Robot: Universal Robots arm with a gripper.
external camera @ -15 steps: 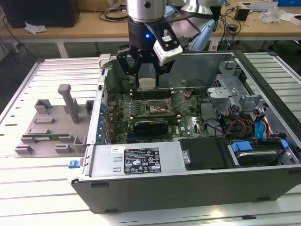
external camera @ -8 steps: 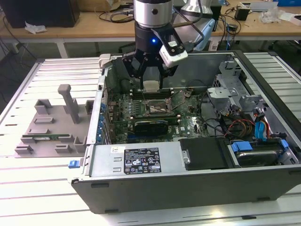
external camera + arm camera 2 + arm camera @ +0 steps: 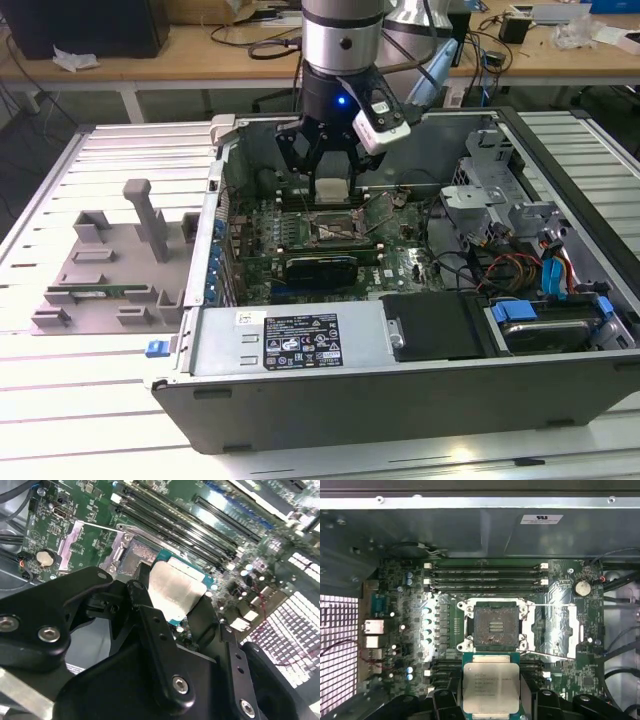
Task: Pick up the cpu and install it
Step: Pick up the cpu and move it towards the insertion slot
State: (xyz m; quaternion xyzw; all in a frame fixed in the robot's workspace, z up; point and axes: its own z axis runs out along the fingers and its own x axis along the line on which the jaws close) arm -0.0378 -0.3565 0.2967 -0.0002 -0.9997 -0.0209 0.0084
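While the arm hangs over the open computer case (image 3: 300,400), the gripper (image 3: 331,180) sits at the upper centre of the exterior view. Its black fingers are clamped on the cpu (image 3: 331,192), silver top showing. The chip is held above the motherboard (image 3: 565,575), near the bare socket (image 3: 493,626) and not seated in it.

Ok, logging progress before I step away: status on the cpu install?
Gripper shut on the cpu, hovering inside the case. Socket open, empty, cpu not yet seated. Nothing seen blocking the socket.
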